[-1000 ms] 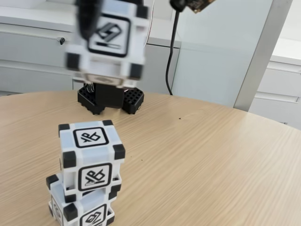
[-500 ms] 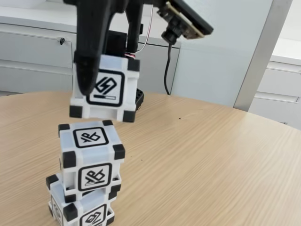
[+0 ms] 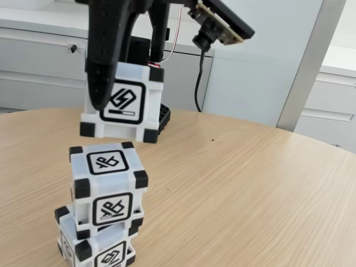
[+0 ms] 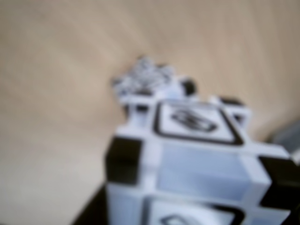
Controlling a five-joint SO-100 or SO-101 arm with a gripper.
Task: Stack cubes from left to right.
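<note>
Cubes: one cube (image 3: 121,103) hangs in the upper left of the fixed view, pinched by the black gripper (image 3: 111,83), whose finger (image 3: 104,61) crosses its left front face. It sits tilted in the air, just above and apart from a stack of two cubes (image 3: 103,206) at the lower left on the wooden table (image 3: 250,194). The blurred wrist view has the held cube (image 4: 197,168) at lower right, with the stack (image 4: 150,82) beyond it near the centre
</note>
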